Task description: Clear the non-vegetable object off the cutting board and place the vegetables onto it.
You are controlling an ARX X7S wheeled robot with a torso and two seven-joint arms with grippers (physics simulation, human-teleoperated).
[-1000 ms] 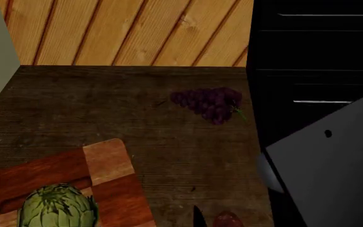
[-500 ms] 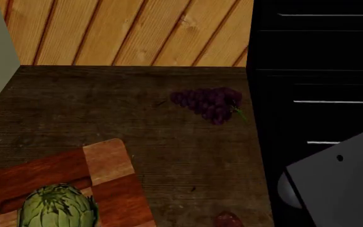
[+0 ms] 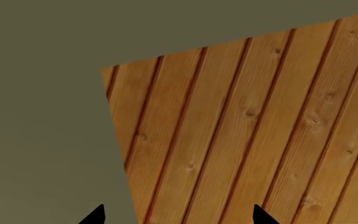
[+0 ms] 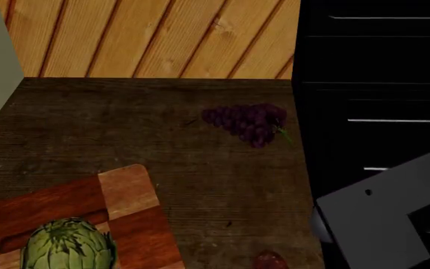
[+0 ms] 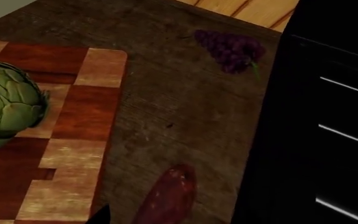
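One bunch of grapes is seen on the dark wooden counter, well apart from the single cutting board. One artichoke sits on the board; one sweet potato lies beside it. The right arm is held over the counter's edge. The left gripper is spread; the right jaws' state cannot be told. No writing is legible.

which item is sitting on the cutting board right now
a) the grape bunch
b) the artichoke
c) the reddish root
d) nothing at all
b: the artichoke rests on the cutting board, while the grape bunch and the reddish root both lie on the dark tabletop beside it.
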